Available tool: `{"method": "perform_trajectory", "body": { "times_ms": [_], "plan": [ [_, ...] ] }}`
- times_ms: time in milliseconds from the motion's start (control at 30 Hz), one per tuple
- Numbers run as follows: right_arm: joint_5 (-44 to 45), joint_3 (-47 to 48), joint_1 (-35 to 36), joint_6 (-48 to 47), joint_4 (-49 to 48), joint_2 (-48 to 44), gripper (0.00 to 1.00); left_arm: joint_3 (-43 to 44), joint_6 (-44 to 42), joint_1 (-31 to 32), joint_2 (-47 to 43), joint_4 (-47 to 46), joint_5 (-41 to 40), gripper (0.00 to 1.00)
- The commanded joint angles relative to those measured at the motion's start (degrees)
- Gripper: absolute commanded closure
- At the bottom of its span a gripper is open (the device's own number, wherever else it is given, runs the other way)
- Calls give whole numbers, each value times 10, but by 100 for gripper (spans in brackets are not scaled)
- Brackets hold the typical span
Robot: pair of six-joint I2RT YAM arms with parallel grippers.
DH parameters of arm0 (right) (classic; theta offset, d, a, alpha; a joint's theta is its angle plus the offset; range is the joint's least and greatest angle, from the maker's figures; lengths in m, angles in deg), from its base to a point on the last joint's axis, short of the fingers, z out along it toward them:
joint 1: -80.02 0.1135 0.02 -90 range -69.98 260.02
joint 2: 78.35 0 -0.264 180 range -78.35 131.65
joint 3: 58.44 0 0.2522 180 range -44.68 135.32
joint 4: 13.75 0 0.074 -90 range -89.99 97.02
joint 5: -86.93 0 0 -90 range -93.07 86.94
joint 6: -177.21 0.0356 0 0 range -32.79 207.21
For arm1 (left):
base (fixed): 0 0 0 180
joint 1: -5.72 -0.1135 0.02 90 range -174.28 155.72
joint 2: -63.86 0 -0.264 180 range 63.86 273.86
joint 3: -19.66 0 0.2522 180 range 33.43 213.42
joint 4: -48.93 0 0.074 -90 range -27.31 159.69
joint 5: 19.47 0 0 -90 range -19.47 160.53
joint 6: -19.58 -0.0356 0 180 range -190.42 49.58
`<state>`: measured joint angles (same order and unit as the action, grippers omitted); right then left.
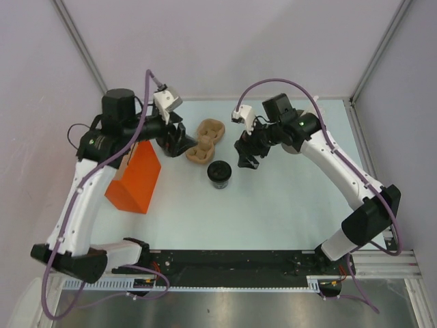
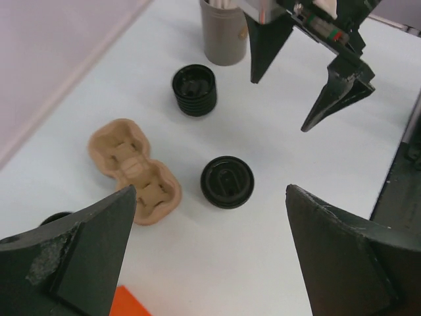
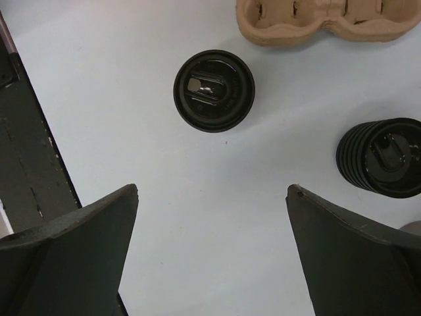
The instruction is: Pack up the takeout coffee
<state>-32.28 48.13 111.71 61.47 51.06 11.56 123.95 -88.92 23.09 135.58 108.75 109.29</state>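
Both arms rose from their bases at the near edge of the table (image 1: 273,212) and bent inward, so that the two wrists faced each other over the middle of the white surface. The left arm climbed along the left side, folded at its elbow near the back, and pointed its wrist toward the centre. The right arm swept up the right side in a long curve and turned its wrist the same way.

The takeout coffee (image 1: 220,173) stood upright on the table nearer the bases than either gripper, about midway between them and touched by neither. It was a small black cup seen from above. Its black lid had a raised round rim and a small tab near the middle that caught the light in the right wrist view.

The orange paper bag (image 1: 134,179) sat at the left, partly under the left arm. The left gripper (image 1: 179,142) hung with its fingers spread wide and nothing between them. The right gripper (image 1: 247,156) hung likewise, spread and empty.

The brown pulp carrier (image 1: 206,141) lay just beyond the coffee, close but not touching it. Farther on in the left wrist view stood a stack of black lids (image 2: 195,89) and, behind it, a grey-brown cylinder (image 2: 223,33) of white sticks.
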Motion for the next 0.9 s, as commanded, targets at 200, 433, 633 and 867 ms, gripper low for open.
{"method": "perform_trajectory", "body": {
  "times_ms": [200,433,633,867],
  "plan": [
    [109,-19,72,-27,-40,-36,0,-20,-20,-23,-152,9,-257,0],
    [144,-3,110,27,-75,36,17,-121,-6,-51,-193,-5,-315,0],
    [193,22,162,70,-81,105,23,-150,7,-88,-216,-21,-316,0],
    [247,51,195,102,-75,168,30,-162,20,-110,-232,-33,-314,0]
  ]
}}
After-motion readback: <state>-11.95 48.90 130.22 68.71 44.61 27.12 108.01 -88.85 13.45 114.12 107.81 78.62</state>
